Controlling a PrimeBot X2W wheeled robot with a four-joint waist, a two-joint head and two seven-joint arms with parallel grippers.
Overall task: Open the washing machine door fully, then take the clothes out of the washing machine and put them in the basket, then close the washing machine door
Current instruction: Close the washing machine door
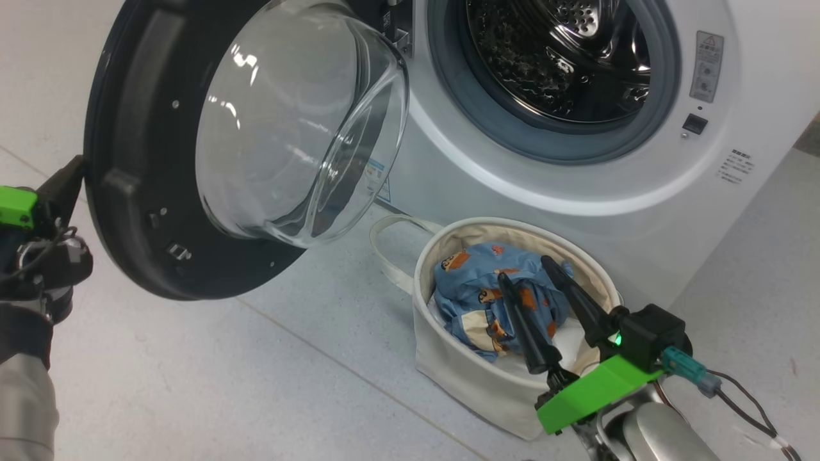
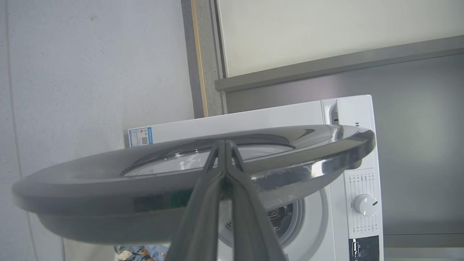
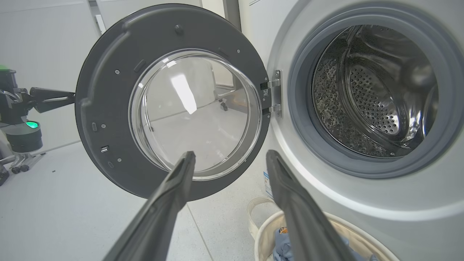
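The unloading looks finished and the closing step is at hand. The washing machine (image 1: 576,186) stands with its round opening bare, and as far as the head and right wrist views reach, the steel drum (image 1: 557,57) holds nothing.

The clothes (image 1: 474,288), blue with orange bears, lie bunched in the basket (image 1: 461,371). They fill most of it, and something white shows under them at the near side. The basket sits on the floor (image 1: 256,384) at the foot of the machine, just below the opening.

The right claw (image 1: 525,269) is held level, well above the basket, with its fingers apart and nothing between them.

The washing machine door (image 1: 269,141) hangs wide open on its hinge (image 3: 277,94), with the glass bowl facing the robot. The left claw (image 2: 224,145) is at the door's free edge, opposite the hinge. Its two fingers are pressed together with nothing gripped, and they lie against the outer face of the black rim.

As I judge it, the next move is a push from that left claw, swinging the door round towards the opening until the latch catches. The push should stay near the free edge and follow the door's arc, or the closed tips may slide off the glossy rim.

The right arm probably needs to draw back from over the basket first, since it may sit in the door's path. The basket itself looks low enough for the door to pass over.
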